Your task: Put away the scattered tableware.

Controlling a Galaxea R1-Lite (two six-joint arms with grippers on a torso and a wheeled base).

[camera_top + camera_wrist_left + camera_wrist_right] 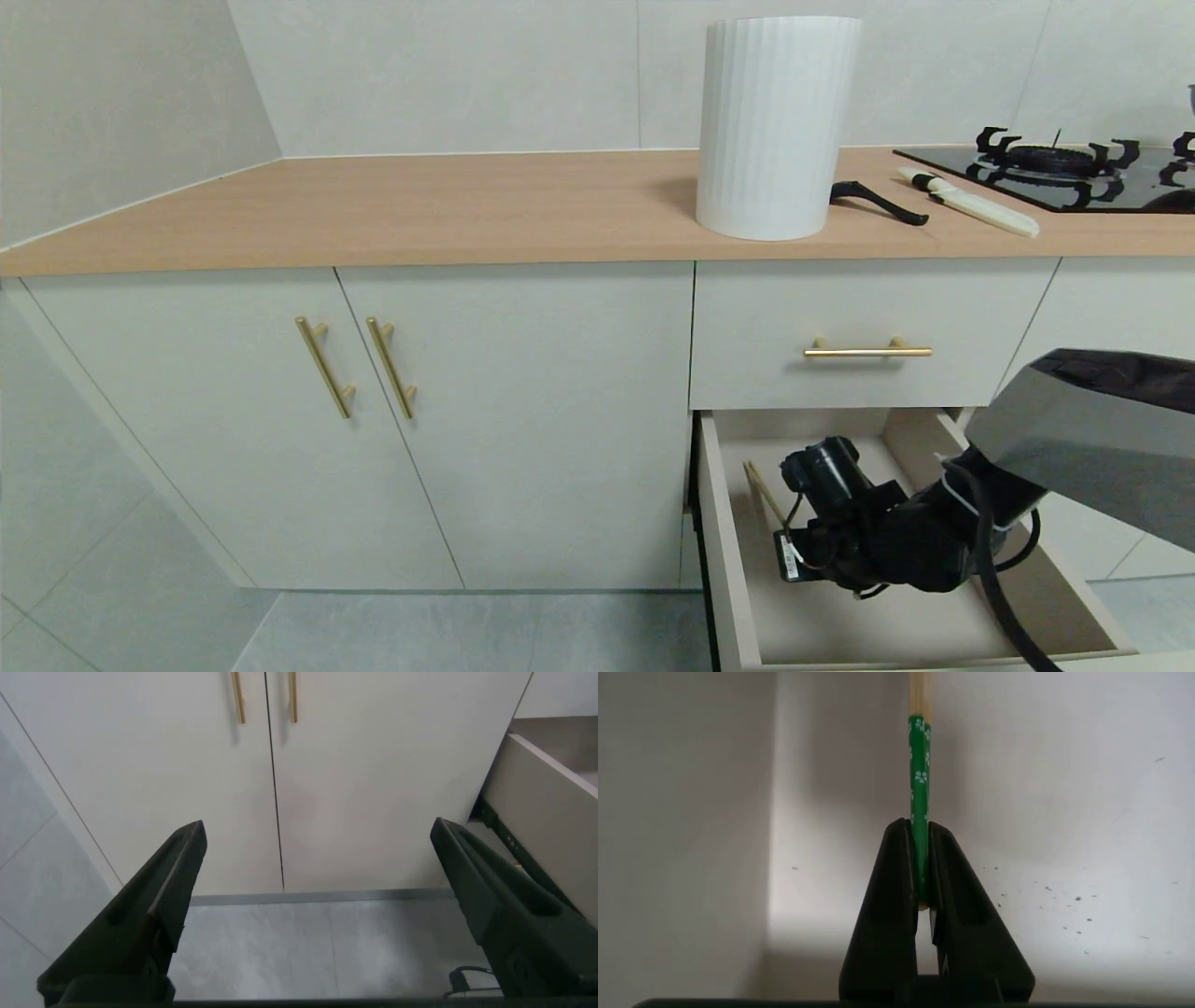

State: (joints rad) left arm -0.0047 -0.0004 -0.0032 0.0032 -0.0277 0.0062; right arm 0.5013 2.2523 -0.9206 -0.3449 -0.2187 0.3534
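The right hand (922,845) grips green-ended chopsticks (919,747) inside the open drawer (726,532) on the right. The left hand (318,840) gapes wide, empty, facing the cabinet doors (374,765).

The countertop (420,205) has a matt wood-grain surface. The cabinet doors (523,420) below it are smooth, matt and pale, with brushed gold-toned metal handles (392,367). The white canister (775,126) is ribbed and matt. The hob (943,159) is glossy black glass. The chopsticks (919,784) are bare pale wood with green painted ends. The right gripper (920,840) looks like matt black plastic.
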